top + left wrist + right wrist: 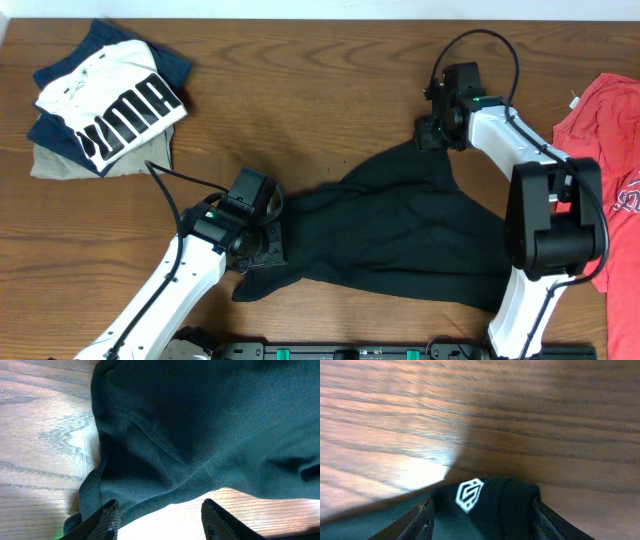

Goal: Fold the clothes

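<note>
Pinching the black garment (400, 225), the right gripper (480, 517) alone shows its white hexagon logo (469, 494); left gripper (160, 520) spread.

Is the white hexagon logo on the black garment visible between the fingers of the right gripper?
Yes, the right wrist view shows the white hexagon logo on the black garment between the right gripper fingers.

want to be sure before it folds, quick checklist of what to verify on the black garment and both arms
1. Right gripper holds the logo corner of the black garment: ok, fabric sits between the jaws.
2. Left gripper has fabric: cannot tell, jaws apart, cloth edge close by.
3. Garment flat: not ok, bunched and creased.
4. PUMA shirt clear of it: ok.
5. Red T-shirt clear of it: ok.
</note>
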You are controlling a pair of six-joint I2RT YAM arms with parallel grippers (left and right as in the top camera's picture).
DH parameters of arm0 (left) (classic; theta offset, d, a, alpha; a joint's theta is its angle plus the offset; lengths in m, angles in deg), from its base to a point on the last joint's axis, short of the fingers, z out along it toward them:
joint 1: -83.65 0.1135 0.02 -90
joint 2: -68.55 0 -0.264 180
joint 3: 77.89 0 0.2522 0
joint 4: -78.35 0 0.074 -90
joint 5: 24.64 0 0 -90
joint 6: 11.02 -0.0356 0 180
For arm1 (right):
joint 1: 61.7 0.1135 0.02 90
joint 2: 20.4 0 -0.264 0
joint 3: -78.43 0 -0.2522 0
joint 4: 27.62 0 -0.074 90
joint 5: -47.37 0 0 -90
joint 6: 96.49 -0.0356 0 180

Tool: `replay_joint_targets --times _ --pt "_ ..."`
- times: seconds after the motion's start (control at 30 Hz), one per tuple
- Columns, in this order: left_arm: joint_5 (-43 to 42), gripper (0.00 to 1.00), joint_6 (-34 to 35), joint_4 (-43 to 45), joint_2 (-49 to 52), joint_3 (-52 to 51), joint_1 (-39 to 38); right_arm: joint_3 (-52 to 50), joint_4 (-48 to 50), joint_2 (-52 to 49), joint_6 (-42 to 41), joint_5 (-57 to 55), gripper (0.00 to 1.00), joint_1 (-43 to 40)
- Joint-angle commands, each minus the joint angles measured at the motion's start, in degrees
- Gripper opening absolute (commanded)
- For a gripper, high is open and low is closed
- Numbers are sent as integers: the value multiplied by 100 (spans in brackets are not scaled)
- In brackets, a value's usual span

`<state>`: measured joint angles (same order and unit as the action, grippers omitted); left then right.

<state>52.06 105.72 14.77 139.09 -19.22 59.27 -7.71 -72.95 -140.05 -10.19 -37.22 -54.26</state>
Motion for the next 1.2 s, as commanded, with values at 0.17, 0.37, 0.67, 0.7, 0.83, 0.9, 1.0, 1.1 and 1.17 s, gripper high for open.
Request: replay_joint_targets --times 0.17,0.37,0.67,0.7,0.83,0.9,1.0,1.1,1.17 --pt "50 54 -57 116 20 31 31 118 -9 -192 -297 -195 1 48" --pt "52 54 -57 116 20 31 31 1342 -70 269 -295 -195 1 173" --pt "50 54 -57 111 20 31 31 2734 1200 317 -291 -203 68 756" --pt "50 54 -57 114 20 31 31 2708 1086 302 -286 -238 98 824" --pt "55 54 -59 160 20 31 31 2688 -26 308 -227 -879 99 898" --pt "55 55 -59 214 20 31 31 2688 -826 358 -227 -1250 99 890" --pt "55 59 -59 356 20 31 31 2688 -2288 450 -688 -1720 99 772" --pt "57 64 -61 568 20 31 33 2688 -3368 463 -1163 -1840 99 546" --pt "61 64 -59 737 20 31 33 2647 -3912 455 -1075 -1519 99 358"
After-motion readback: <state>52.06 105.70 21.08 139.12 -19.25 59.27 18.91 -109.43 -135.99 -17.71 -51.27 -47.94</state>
